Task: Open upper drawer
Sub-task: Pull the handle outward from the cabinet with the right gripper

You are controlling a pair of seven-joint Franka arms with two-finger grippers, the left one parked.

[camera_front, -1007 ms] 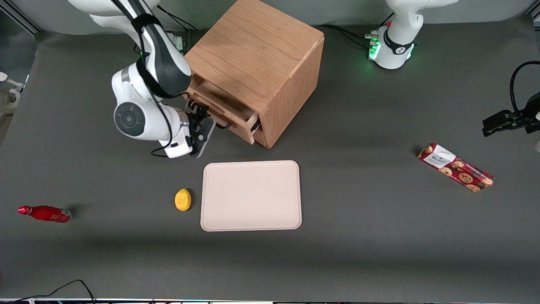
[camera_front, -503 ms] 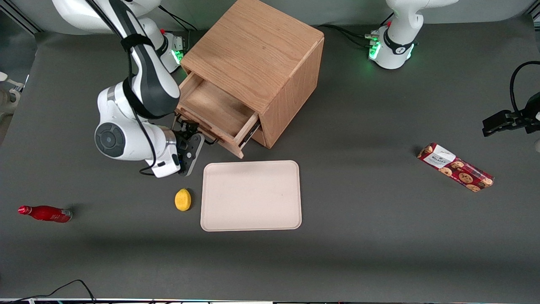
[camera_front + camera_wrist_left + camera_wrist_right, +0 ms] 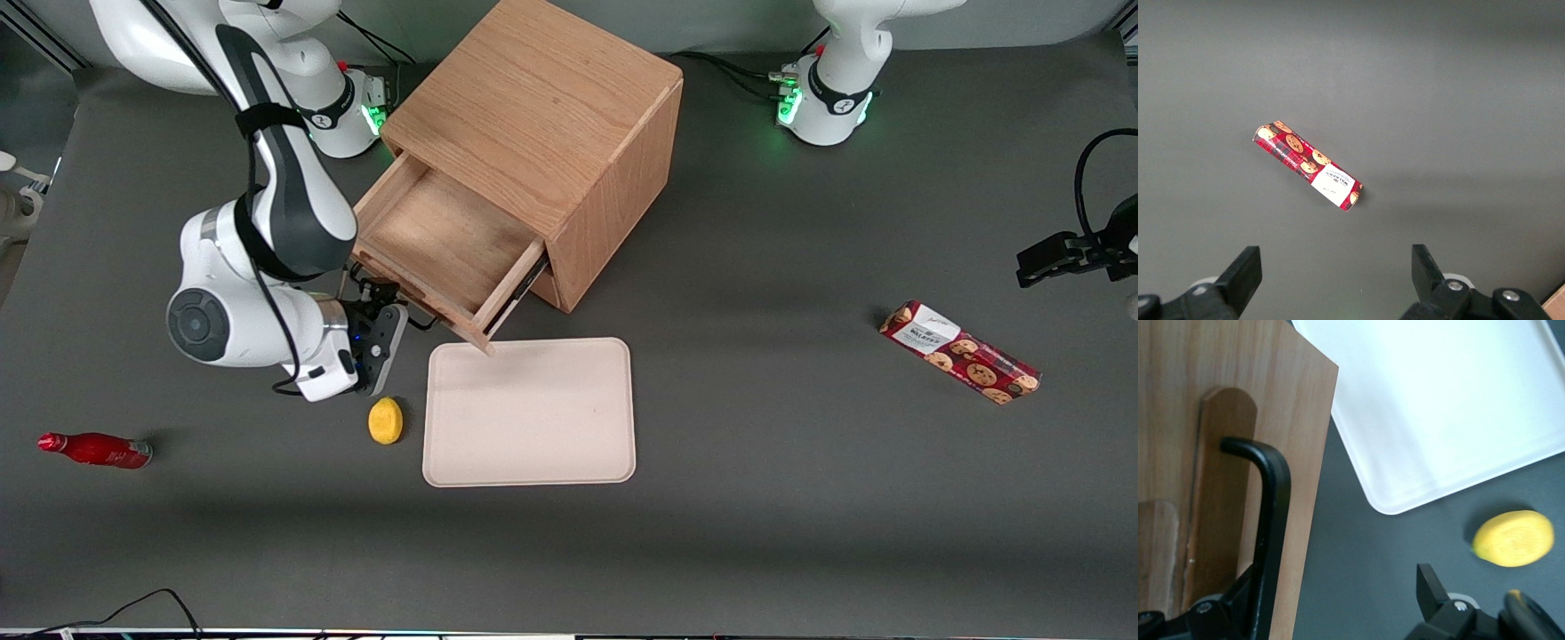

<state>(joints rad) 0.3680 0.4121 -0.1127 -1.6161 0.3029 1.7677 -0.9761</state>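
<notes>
And here we are at the dark grey counter (image 3: 765, 498), matte and smooth from edge to edge. The upper drawer (image 3: 440, 238) juts out of the oak cabinet (image 3: 542, 124), its shallow wooden tray bare to the camera, and its front corner hangs just over the edge of the pale tray (image 3: 530, 412) lying nearer the front camera. The gripper (image 3: 384, 307) sits right at the drawer front, at its thin black handle (image 3: 1268, 513); in the wrist view 1 finger is beside the bar and the other stands well apart over bare counter, so the jaws are spread, and whether they touch the handle I cannot tell. Just beside the pale tray, a yellow lemon (image 3: 385, 420) rests on the counter under the arm's wrist. Out toward the working arm's end lies a red bottle (image 3: 94, 449) on its side. Toward the parked arm's end, a red cookie box (image 3: 959, 352) lies flat and alone. A black cable (image 3: 133, 604) curls in at the counter's near edge.
</notes>
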